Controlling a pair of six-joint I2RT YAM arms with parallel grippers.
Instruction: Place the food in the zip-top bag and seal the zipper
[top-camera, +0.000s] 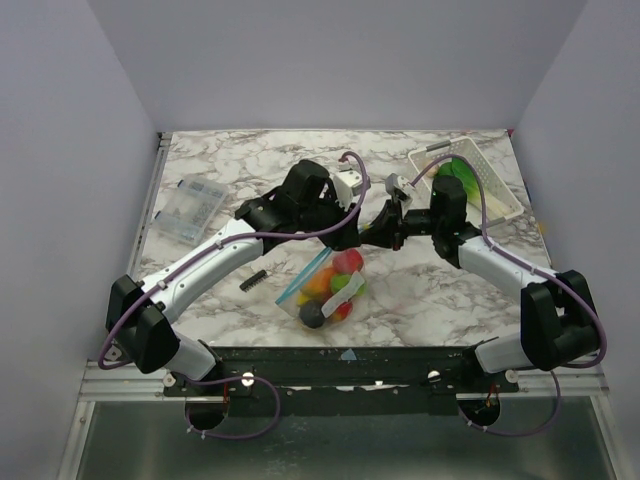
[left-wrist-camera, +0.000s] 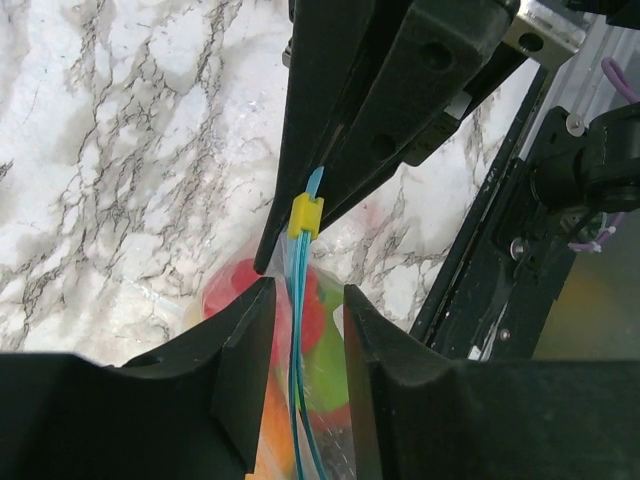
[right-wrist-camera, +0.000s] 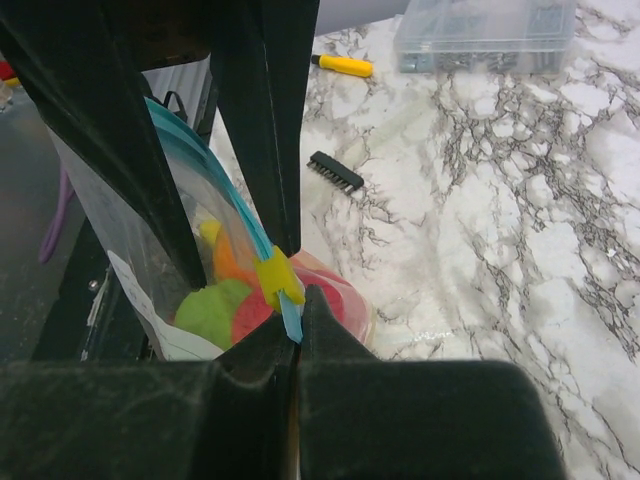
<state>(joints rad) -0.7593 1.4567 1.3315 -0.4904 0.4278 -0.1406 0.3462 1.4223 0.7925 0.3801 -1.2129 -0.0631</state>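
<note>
Right wrist view: the right gripper (right-wrist-camera: 297, 318) is pinching the zipper (left-wrist-camera: 297, 350) tip just past the yellow slider (right-wrist-camera: 277, 280), probably to anchor it. The left gripper (left-wrist-camera: 308, 300) is sitting spread around the strip. The zip-top bag (top-camera: 322, 283), food (top-camera: 347, 264) inside, is standing by the table's (top-camera: 250, 160) near edge.
</note>
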